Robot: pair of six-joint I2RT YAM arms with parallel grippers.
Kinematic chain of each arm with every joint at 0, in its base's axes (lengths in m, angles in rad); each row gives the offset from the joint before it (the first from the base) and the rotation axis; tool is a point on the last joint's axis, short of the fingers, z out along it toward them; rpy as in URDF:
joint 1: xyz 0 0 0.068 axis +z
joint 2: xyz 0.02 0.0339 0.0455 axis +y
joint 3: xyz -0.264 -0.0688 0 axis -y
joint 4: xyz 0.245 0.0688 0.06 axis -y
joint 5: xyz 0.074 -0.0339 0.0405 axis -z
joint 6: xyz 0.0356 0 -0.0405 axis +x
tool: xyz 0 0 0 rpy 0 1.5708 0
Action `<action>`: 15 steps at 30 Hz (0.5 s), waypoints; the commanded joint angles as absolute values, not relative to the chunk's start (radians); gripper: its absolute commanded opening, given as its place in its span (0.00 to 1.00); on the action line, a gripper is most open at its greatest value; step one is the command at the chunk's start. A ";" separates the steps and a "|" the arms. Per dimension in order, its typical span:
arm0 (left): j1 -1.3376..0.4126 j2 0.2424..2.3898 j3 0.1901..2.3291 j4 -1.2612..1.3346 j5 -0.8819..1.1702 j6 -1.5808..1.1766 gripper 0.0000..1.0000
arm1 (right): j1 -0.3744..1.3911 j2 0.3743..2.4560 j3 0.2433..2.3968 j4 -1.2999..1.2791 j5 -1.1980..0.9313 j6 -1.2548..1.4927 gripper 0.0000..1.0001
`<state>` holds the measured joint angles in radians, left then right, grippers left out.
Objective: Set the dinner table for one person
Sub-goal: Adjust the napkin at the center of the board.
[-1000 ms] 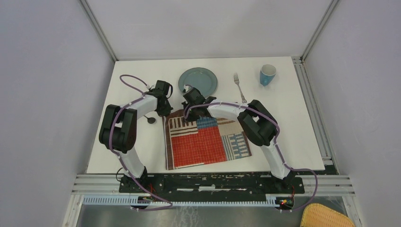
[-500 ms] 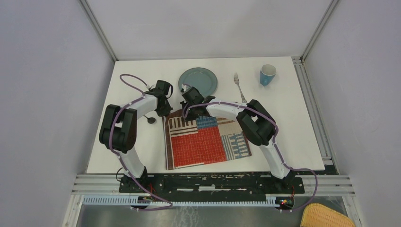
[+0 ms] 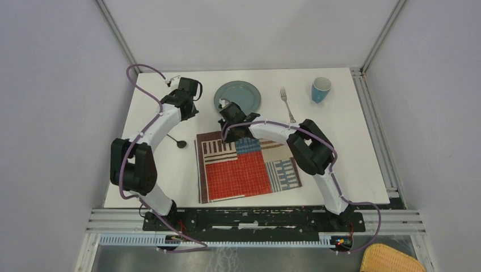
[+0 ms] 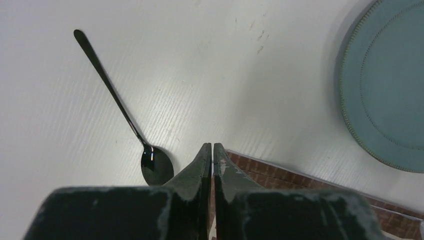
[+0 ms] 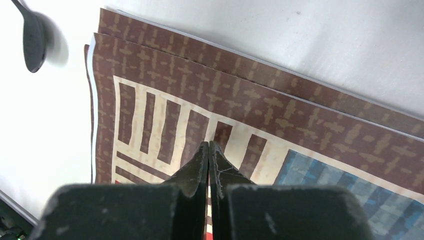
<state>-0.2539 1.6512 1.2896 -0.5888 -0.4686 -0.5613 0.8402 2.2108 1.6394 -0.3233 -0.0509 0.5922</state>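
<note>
- Dinner table [image 3: 351, 147]: white top, carrying everything.
- Placemat [image 3: 247, 167]: near centre, likely the base of the setting.
- Plate [image 3: 238, 96], fork [image 3: 287, 105], cup [image 3: 320, 89]: along the far side.
- Spoon [image 3: 177, 140]: left of the mat; none is on it yet.
- Left gripper [image 4: 212, 147]: fingers together, empty, between spoon and plate.
- Right gripper [image 5: 208, 145]: pinched together, empty, over the mat's far edge.

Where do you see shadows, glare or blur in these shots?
Top external: even light, sharp, no glare on the dinner table. Left wrist: bright glint on the spoon bowl. Right wrist: spoon throws a soft shadow; placemat pattern is crisp.
</note>
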 commanded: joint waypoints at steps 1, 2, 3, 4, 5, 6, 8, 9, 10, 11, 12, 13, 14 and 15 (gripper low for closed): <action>-0.254 1.623 1.265 -0.627 -0.476 -0.546 0.09 | 0.836 2.122 1.680 -0.322 -0.034 0.565 0.04; -0.255 1.620 1.252 -0.627 -0.466 -0.551 0.09 | 0.836 2.122 1.689 -0.324 -0.032 0.561 0.06; -0.255 1.614 1.239 -0.628 -0.458 -0.557 0.08 | 0.836 2.123 1.698 -0.329 -0.028 0.554 0.07; -0.255 1.606 1.224 -0.629 -0.448 -0.564 0.07 | 0.836 2.126 1.710 -0.334 -0.025 0.549 0.08; -0.255 1.594 1.211 -0.632 -0.436 -0.572 0.07 | 0.834 2.134 1.731 -0.341 -0.023 0.545 0.10; -0.254 1.581 1.196 -0.634 -0.426 -0.585 0.06 | 0.834 2.143 1.742 -0.350 -0.017 0.540 0.10; -0.254 1.553 1.173 -0.650 -0.411 -0.615 0.03 | 0.833 2.164 1.778 -0.362 -0.019 0.536 0.10; -0.255 1.543 1.163 -0.663 -0.404 -0.633 0.02 | 0.833 2.175 1.794 -0.365 -0.020 0.535 0.09; -0.255 1.534 1.150 -0.676 -0.391 -0.646 0.02 | 0.832 2.187 1.810 -0.371 -0.021 0.533 0.08; -0.255 1.523 1.138 -0.683 -0.379 -0.658 0.02 | 0.832 2.199 1.825 -0.375 -0.021 0.529 0.06; -0.255 1.512 1.122 -0.687 -0.370 -0.669 0.02 | 0.832 2.209 1.838 -0.377 -0.021 0.527 0.04; -0.255 1.499 1.107 -0.689 -0.364 -0.677 0.02 | 0.831 2.222 1.847 -0.375 -0.020 0.525 0.01; -0.255 1.486 1.090 -0.689 -0.358 -0.683 0.02 | 0.828 2.233 1.859 -0.376 -0.020 0.521 0.00; -0.255 1.474 1.075 -0.688 -0.355 -0.693 0.02 | 0.827 2.246 1.874 -0.379 -0.020 0.519 0.00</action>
<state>-0.2539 1.5513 1.1141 -0.6746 -0.3855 -0.6136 0.8349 2.2013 1.8038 -0.3779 -0.0402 0.5446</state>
